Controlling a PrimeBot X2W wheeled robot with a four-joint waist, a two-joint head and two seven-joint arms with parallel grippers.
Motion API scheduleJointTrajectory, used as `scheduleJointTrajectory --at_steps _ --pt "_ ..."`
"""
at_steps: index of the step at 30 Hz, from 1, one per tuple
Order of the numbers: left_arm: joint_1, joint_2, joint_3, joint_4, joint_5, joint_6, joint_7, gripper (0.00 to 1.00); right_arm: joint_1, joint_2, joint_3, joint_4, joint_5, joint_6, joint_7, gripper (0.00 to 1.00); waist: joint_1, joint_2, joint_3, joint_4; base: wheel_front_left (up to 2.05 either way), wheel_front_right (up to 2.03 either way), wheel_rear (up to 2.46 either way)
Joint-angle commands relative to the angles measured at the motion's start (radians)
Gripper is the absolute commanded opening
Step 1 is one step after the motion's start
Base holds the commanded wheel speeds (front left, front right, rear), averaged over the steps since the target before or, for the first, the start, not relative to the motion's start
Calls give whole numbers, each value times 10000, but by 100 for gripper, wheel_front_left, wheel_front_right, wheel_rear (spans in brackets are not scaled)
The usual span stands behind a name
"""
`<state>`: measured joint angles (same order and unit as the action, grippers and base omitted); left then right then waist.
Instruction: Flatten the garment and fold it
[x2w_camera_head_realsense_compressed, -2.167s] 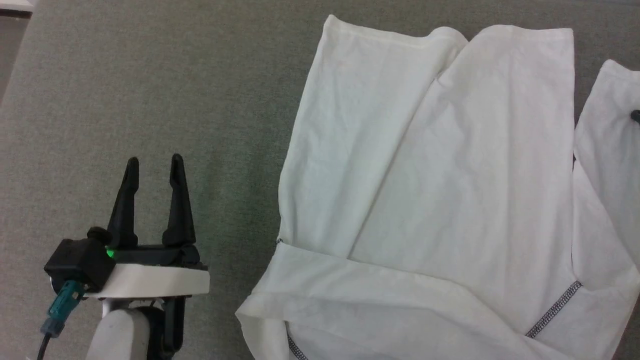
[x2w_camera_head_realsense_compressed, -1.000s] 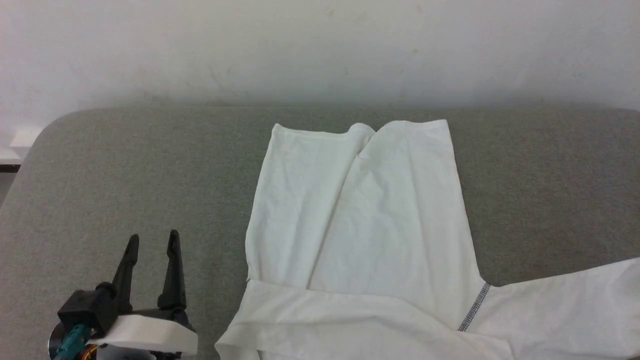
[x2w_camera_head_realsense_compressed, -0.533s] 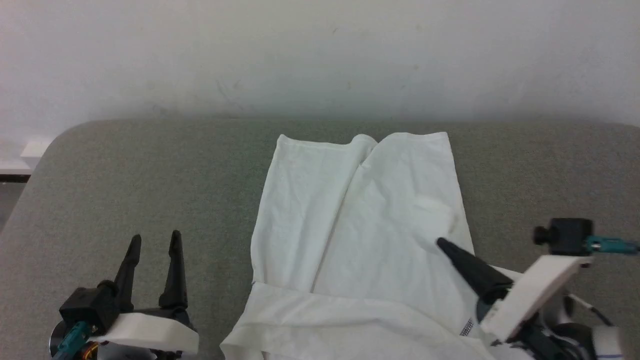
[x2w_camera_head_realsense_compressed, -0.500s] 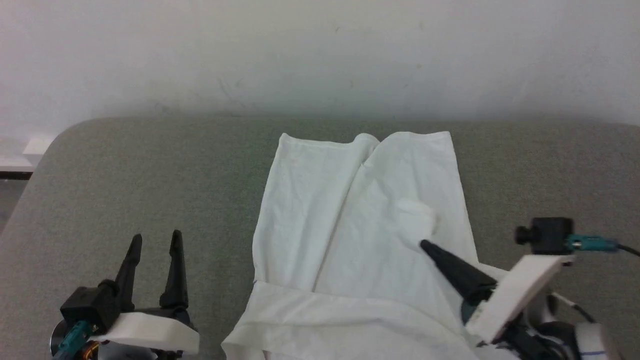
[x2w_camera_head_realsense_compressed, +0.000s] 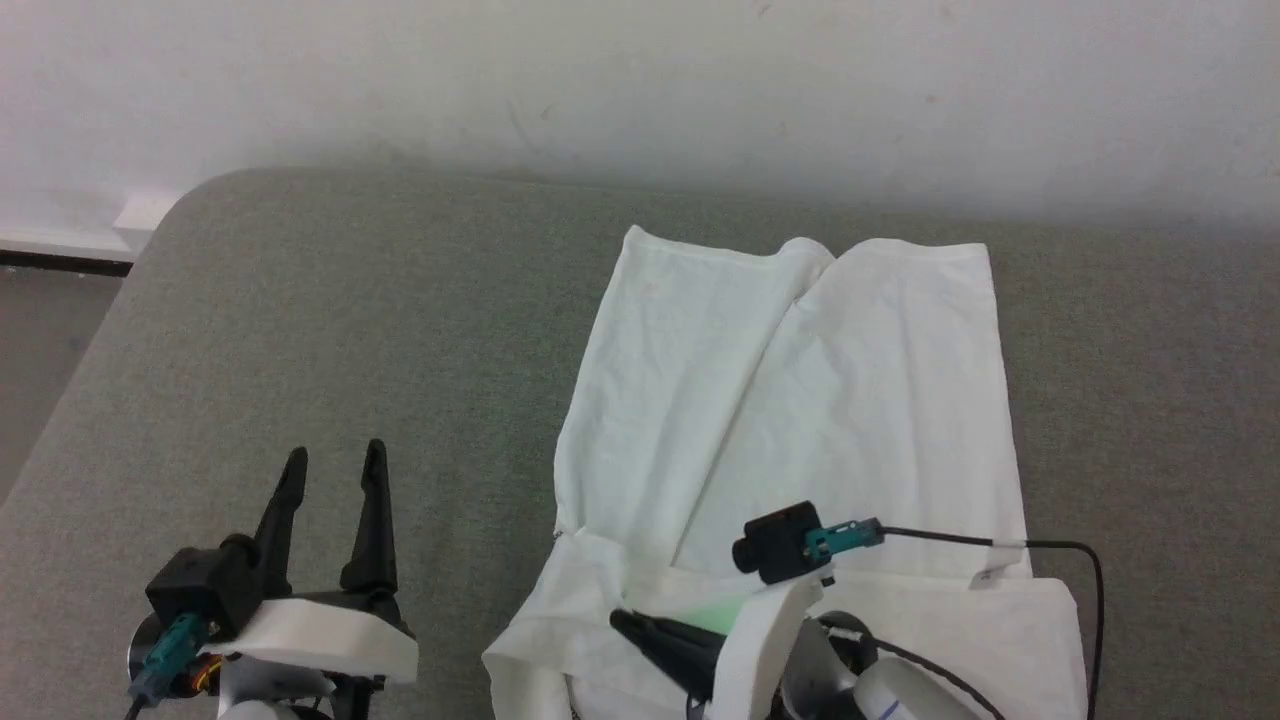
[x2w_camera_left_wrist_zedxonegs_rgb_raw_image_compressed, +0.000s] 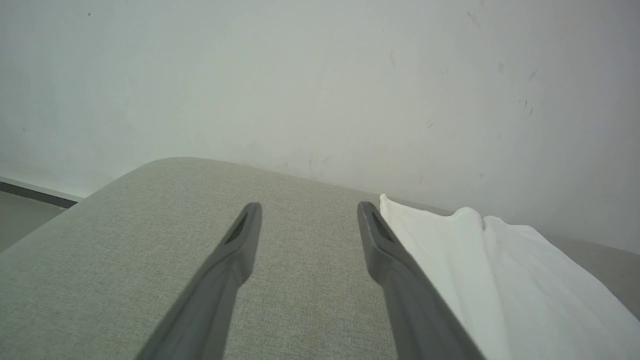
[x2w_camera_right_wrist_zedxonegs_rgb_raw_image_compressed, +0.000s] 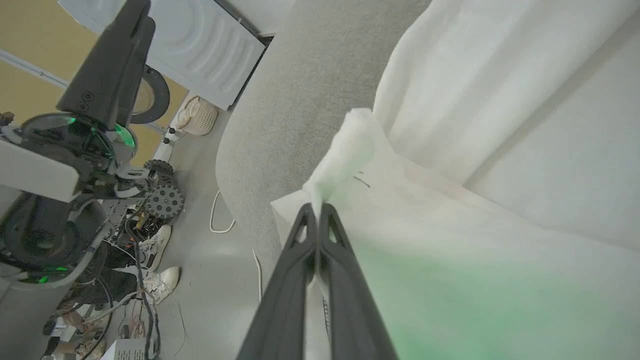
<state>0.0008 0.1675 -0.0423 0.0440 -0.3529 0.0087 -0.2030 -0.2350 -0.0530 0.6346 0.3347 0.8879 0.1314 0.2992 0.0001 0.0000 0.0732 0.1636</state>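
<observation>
Left gripper lower left, jaws wide apart, holding nothing, over grey bench. Garment spread flat centre-right on bench. Right gripper bottom centre, jaws together, clamped on a pinch of its near fold.

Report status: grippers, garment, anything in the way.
Left gripper open over bare cushion. Right gripper shut on garment fold, near edge. Camera cable crosses above garment.

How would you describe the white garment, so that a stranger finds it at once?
Look at the wide grey padded surface below the white wall. The garment lies spread on its right part, thin white cloth with a lengthwise crease. The shut right tool pinches one fold of it.
</observation>
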Motion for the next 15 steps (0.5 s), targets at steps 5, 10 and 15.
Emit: scheduleJointTrajectory --at_steps 5,10,15 --pt "-187 -27 -12 219 -48 -15 -146 100 -734 27 1596 568 281 -7 -892 100 -1 0 209 96 0 0 0" --pt "-108 62 96 366 -45 81 -206 100 -1411 -352 2154 44 -409 -7 -2676 100 -1 0 62 -135 0 0 0" --pt "42 194 171 396 19 229 -173 100 -1479 -1218 1123 -377 -1869 -7 -4256 100 -1 0 -174 -444 0 0 0"
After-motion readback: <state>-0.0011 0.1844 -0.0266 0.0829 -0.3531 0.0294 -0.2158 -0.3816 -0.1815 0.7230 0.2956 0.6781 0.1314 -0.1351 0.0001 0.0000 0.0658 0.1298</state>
